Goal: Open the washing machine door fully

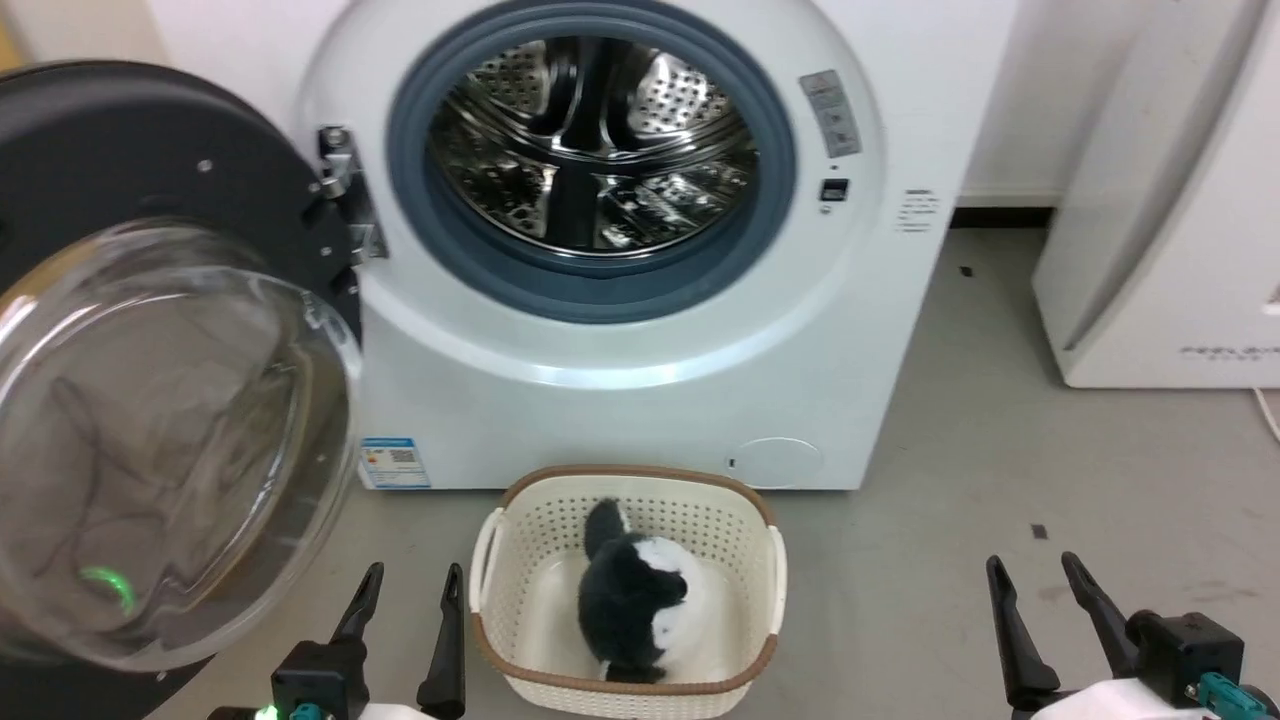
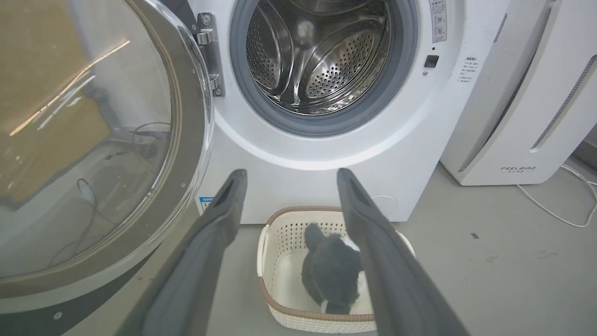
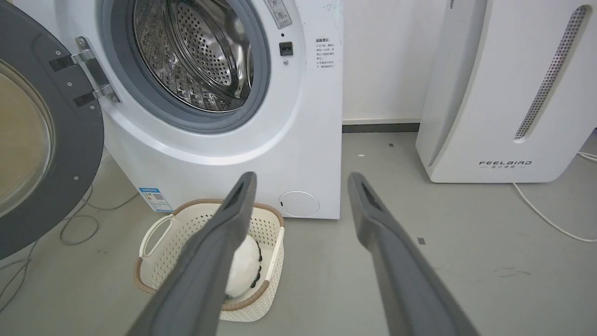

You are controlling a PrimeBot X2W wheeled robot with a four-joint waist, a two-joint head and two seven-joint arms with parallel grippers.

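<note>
The white washing machine (image 1: 640,400) stands ahead with its steel drum (image 1: 595,145) exposed. Its black door (image 1: 110,150) hangs swung out to the left on a metal hinge (image 1: 345,195), the clear glass bowl (image 1: 170,440) bulging toward me. The door also fills the left of the left wrist view (image 2: 186,140) and edges the right wrist view (image 3: 79,140). My left gripper (image 1: 412,585) is open at the lower left, just right of the door's lower rim and apart from it. At the lower right, my right gripper (image 1: 1035,572) is open over bare floor.
A cream perforated basket (image 1: 520,540) holding a black and white plush toy (image 1: 630,600) sits on the floor before the machine, between my grippers. A white FEELBIRD appliance (image 1: 1170,250) stands to the right, its cable (image 2: 555,210) trailing on the grey floor. Loose cables (image 3: 74,224) lie beneath the door.
</note>
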